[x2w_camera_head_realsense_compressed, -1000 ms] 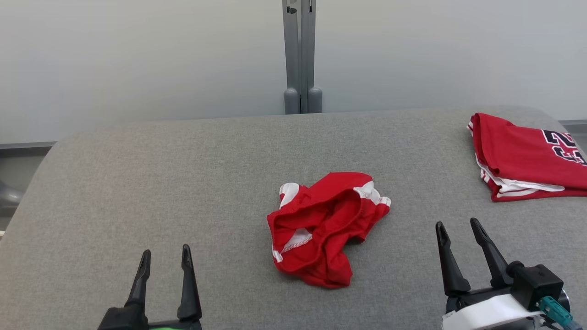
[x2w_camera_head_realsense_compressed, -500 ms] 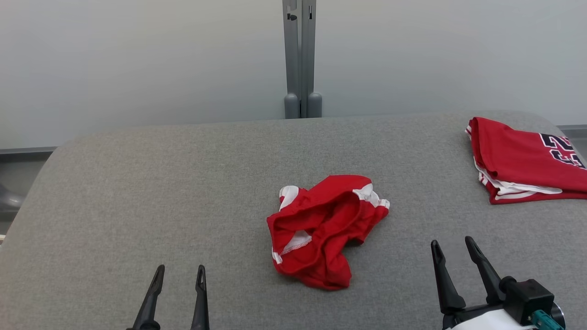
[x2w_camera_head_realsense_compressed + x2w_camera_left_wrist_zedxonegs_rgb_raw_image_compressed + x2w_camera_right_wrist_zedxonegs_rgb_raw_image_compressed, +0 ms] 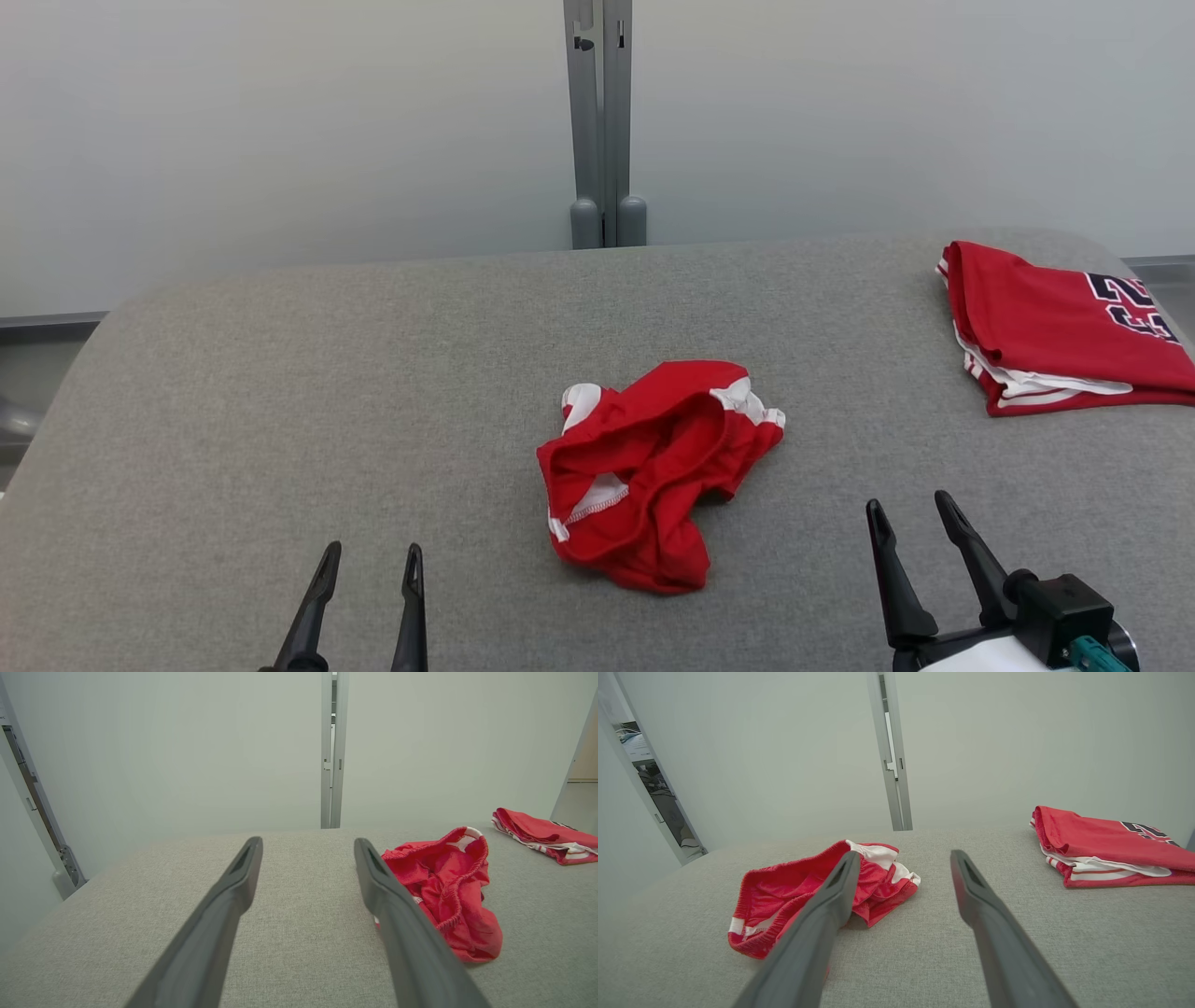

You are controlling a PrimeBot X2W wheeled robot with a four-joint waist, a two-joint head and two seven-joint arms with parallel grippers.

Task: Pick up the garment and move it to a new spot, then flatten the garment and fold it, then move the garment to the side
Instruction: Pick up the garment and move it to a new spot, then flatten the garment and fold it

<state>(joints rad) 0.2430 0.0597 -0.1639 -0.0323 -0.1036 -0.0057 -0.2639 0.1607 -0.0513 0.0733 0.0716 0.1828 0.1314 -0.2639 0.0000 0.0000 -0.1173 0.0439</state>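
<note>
A small red garment with white trim lies crumpled in a loose heap near the middle of a grey fabric-covered desk, its elastic waistband gaping upward. Nothing touches it. The left gripper is at the near edge, to the garment's left and well apart from it, fingers spread and empty. The right gripper is on the garment's right side, a little nearer, also spread and empty. A folded red jersey with dark numerals rests at the far right corner, well apart from the heap. Likely risks: a pinch on the bunched top may catch only one layer, so the cloth lifts twisted and is hard to flatten. Fingers pressed too low could snag the desk's cover. A new spot chosen too far right could disturb the folded jersey.
</note>
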